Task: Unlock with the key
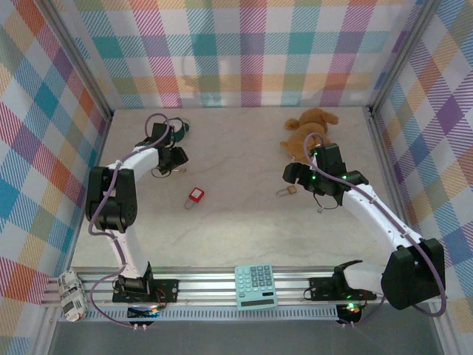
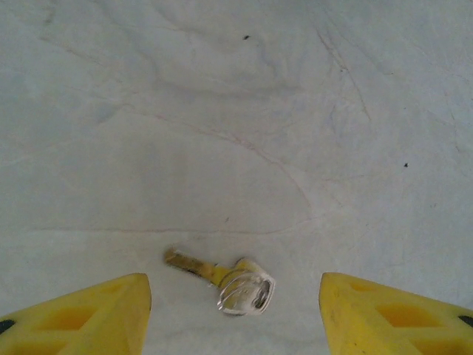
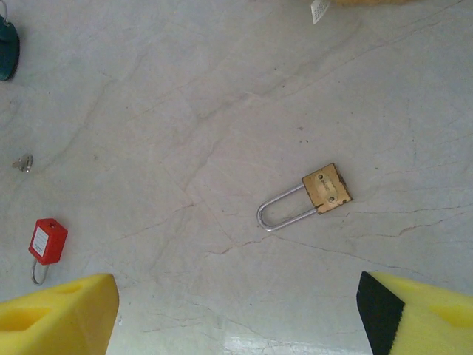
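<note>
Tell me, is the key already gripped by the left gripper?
No, the key lies flat on the table, untouched, inside the open left gripper.

There are two padlocks (one red square padlock (image 1: 196,195) and one small brass padlock (image 3: 326,188) with a long silver shackle), one tiny silver-and-brass key (image 2: 225,279), one brown plush toy (image 1: 309,127), and one teal push-button calculator (image 1: 256,287).

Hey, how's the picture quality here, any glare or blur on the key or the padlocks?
Left wrist: the key is slightly soft, its round head washed out by glare. Right wrist: the brass padlock is sharp, with glare on the table near the bottom edge. Top external: evenly lit.
</note>
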